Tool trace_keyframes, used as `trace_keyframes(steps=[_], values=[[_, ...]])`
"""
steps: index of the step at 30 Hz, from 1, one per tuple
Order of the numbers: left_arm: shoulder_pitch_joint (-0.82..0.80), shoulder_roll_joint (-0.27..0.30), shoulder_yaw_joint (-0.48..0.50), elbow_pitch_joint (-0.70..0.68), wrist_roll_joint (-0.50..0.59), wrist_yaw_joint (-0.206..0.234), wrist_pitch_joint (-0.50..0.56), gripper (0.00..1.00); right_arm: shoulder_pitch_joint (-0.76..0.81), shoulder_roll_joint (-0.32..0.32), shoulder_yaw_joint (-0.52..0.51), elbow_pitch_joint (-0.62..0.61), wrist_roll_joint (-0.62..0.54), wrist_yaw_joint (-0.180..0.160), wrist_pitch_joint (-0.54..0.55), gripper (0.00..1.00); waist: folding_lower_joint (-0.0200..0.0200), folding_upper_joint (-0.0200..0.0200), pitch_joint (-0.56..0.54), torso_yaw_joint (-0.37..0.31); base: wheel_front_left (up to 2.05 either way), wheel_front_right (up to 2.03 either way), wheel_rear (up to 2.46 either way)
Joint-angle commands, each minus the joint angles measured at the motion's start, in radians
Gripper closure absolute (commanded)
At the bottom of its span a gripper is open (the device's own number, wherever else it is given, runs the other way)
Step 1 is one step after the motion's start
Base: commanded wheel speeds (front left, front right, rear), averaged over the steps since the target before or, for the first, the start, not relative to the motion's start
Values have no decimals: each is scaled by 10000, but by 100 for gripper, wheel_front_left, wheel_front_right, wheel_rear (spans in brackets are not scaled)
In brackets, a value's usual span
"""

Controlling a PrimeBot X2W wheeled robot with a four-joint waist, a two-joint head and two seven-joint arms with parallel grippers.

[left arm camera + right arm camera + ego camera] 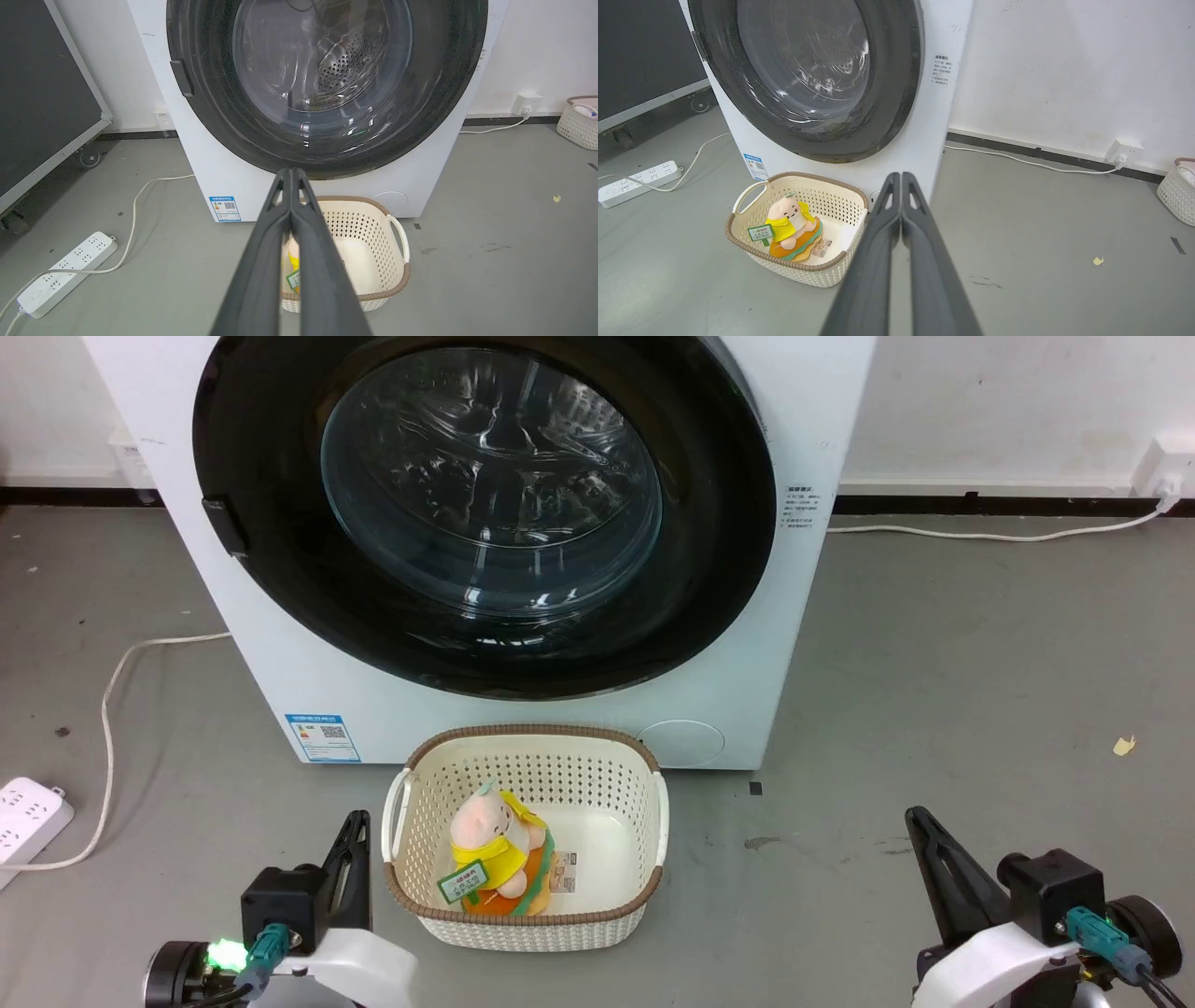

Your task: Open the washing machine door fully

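washing machine door (485, 495) closed, its top cut off. your left claw (357, 819) and right claw (915, 817) are pinched together, empty.

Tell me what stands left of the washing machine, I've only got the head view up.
Observer: A dark panel on casters stands left of the washing machine, out from the wall.
Operator: Anything farther right that I'm missing?
Observer: A second cream basket sits on the floor by the wall, right of the wall socket.
Operator: Are my grippers open?
Observer: No. The left gripper and the right gripper each have their two fingers pressed together.
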Motion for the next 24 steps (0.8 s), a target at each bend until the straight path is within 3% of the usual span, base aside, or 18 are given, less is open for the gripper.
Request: trace_keyframes(steps=[1, 24], values=[[-152, 12, -5, -39, 30, 26, 3, 100, -120, 51, -9, -49, -62, -7, 5, 100, 0, 0, 0, 0, 0, 0, 0], [-152, 12, -5, -39, 30, 26, 3, 100, -120, 51, -9, -49, -62, -7, 5, 100, 0, 0, 0, 0, 0, 0, 0]])
